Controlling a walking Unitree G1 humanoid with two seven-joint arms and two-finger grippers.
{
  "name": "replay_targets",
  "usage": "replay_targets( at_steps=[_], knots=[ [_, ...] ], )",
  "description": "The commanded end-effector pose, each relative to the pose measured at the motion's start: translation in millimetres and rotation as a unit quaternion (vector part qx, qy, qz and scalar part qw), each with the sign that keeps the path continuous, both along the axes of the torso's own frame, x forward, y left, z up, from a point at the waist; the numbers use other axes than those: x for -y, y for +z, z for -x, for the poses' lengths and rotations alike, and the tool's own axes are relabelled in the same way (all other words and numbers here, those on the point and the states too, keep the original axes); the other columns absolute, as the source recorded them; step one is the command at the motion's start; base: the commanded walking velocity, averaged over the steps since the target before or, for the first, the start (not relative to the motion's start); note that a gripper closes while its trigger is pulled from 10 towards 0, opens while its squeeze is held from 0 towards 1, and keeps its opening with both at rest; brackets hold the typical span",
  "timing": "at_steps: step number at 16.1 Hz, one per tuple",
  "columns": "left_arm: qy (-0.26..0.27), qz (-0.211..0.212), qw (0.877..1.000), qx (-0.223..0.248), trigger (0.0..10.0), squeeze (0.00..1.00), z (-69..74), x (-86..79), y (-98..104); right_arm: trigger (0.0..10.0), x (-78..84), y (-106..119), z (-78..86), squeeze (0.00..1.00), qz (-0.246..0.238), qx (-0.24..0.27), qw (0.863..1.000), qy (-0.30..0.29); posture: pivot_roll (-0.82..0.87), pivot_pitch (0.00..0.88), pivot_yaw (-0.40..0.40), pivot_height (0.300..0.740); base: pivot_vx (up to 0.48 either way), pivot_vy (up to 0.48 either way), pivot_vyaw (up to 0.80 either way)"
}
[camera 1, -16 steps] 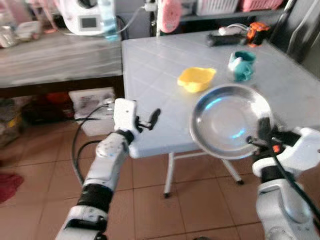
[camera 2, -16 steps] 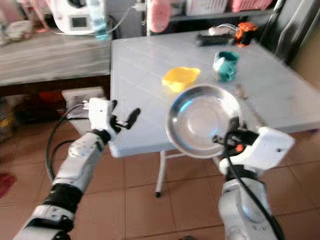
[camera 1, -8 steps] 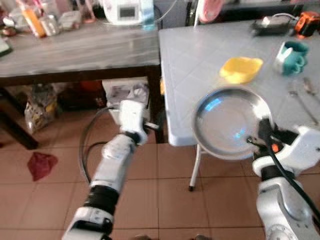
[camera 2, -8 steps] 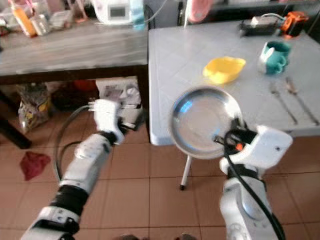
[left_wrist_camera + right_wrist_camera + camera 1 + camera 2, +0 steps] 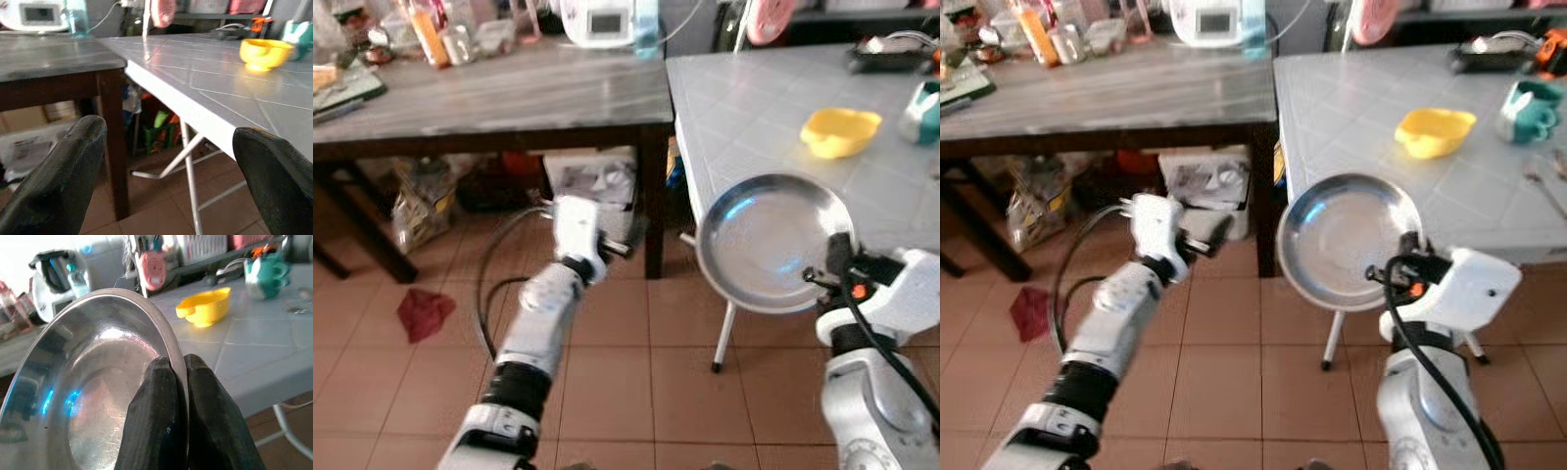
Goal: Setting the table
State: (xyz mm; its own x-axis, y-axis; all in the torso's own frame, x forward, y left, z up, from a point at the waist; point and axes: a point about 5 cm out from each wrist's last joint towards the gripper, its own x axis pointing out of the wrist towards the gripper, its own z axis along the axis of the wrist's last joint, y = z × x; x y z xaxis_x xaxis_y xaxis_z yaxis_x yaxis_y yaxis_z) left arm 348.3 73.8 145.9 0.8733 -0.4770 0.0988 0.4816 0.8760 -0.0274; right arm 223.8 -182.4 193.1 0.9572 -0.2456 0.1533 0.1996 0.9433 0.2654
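The right gripper (image 5: 168, 377) pinches the rim of the round stainless-steel plate (image 5: 773, 240), held before the edge of the pale tiled table (image 5: 759, 117). The robot is carrying it to the left, away from the yellow bowl (image 5: 840, 130). The left gripper (image 5: 1203, 238) hangs spread and empty.

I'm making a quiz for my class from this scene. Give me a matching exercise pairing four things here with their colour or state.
Things:
1. steel plate
2. bowl
3. left gripper
4. mug

States:
A. teal, on the white table
B. open, holding nothing
C. yellow, on the white table
D. pinched at its rim by the right gripper

Pairs: 1-D, 2-C, 3-B, 4-A
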Motion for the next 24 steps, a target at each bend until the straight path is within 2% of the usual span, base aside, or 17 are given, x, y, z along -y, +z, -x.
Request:
replay_targets(
  at_steps=[1,7,10,13,15,18,20,24],
  knots=[
    [0.018,-0.009,1.0,-0.002,10.0,0.0,-1.9,-12.1,-2.5,10.0,-5.2,3.3,-0.4,0.0,-0.007,0.01,1.0,0.01,-0.04,0.093,0.053,0.714,0.0,0.352,0.0],
    [0.015,-0.011,1.0,0.001,10.0,0.0,-1.7,-8.4,-3.0,10.0,-4.1,2.5,-2.3,0.0,-0.002,0.009,1.0,0.01,-0.03,0.088,0.054,0.714,0.0,0.392,0.0],
    [0.021,-0.016,1.0,0.014,10.0,0.0,-1.2,-8.7,-1.8,10.0,-3.3,1.8,-1.3,0.0,-0.002,0.008,1.0,0.008,-0.04,0.086,0.053,0.714,0.0,0.0,0.0],
    [0.069,-0.026,0.997,0.034,10.0,0.0,-2.9,-17.2,1.4,10.0,-2.0,3.2,-2.1,0.0,0.006,0.011,1.0,0.008,-0.03,0.084,0.047,0.714,0.0,0.0,0.0],
    [0.118,-0.039,0.992,0.034,10.0,0.0,-5.2,-34.7,-1.5,10.0,1.3,1.7,-1.3,0.0,0.01,0.007,1.0,0.006,-0.03,0.083,0.036,0.714,0.0,0.0,0.0],
    [0.144,-0.05,0.988,0.018,10.0,0.0,-1.3,-52.5,-12.8,10.0,5.7,-3.3,-0.1,0.0,0.015,-0.003,1.0,0.006,-0.02,0.088,0.018,0.714,0.0,0.0,0.0],
    [0.153,-0.043,0.987,0.009,10.0,0.0,-1.0,-54.6,-15.3,10.0,6.4,-3.7,-0.8,0.0,0.015,-0.003,1.0,0.006,-0.02,0.089,0.017,0.714,0.0,0.0,0.0],
    [0.148,-0.032,0.988,0.009,10.0,0.0,-1.8,-47.7,-13.0,10.0,8.0,-3.9,-3.1,0.0,0.015,0.0,1.0,0.003,-0.02,0.09,0.028,0.714,0.0,0.0,0.0]
  ],
)
